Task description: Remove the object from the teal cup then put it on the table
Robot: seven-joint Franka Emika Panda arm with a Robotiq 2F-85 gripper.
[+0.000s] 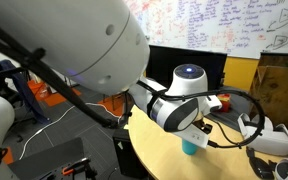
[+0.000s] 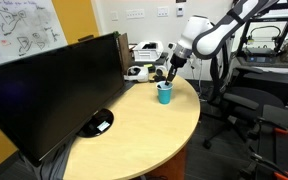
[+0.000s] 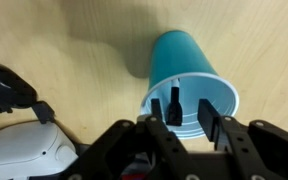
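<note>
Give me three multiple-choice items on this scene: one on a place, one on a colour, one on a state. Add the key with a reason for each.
1. The gripper is:
A) right over the cup
B) over the monitor
C) down beside the chair

2. The cup is:
A) red
B) white
C) teal

3. The jaws stand:
A) pressed together
B) apart
C) out of sight

Key:
1 A, since the wrist view shows the gripper at the cup's open rim.
2 C, since the cup reads teal in both exterior views.
3 B, since a clear gap shows between them in the wrist view.
</note>
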